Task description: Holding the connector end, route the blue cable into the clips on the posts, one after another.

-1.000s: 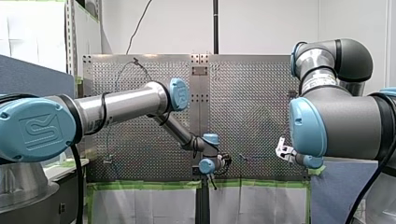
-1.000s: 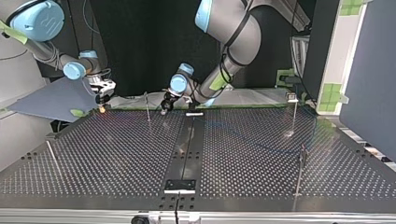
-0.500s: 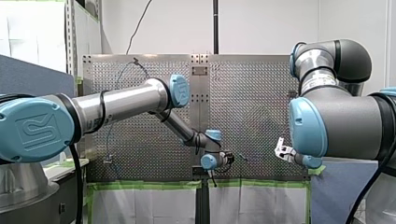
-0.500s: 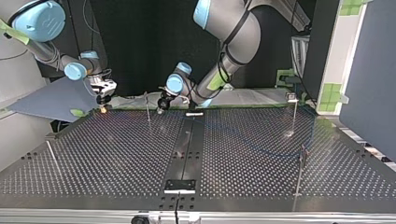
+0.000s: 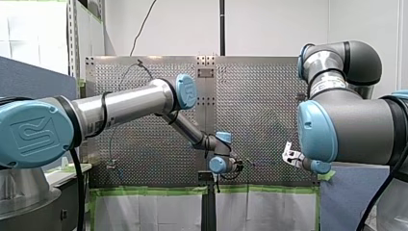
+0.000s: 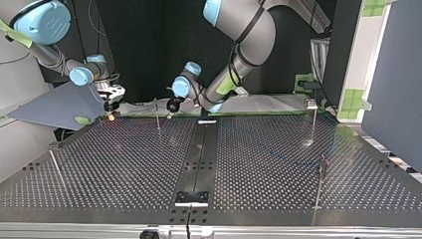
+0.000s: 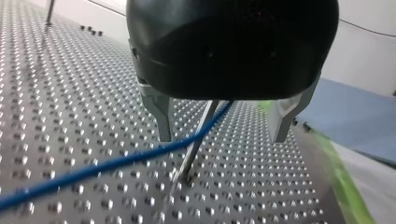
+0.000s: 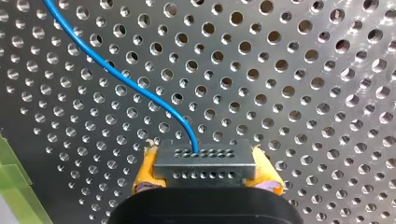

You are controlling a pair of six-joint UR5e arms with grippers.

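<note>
The blue cable slants across the post between the parted fingers of our left gripper; our right gripper clamps the connector.

A white wall stands behind the perforated table (a black pole runs up it). A grey-blue panel stands at the front view's left; green tape edges white sheets below.

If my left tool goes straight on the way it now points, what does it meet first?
Likely the cable crossing between the open fingers of the left tool, or the thin post by it; which is nearer is unclear. Behind them lies the table.
</note>
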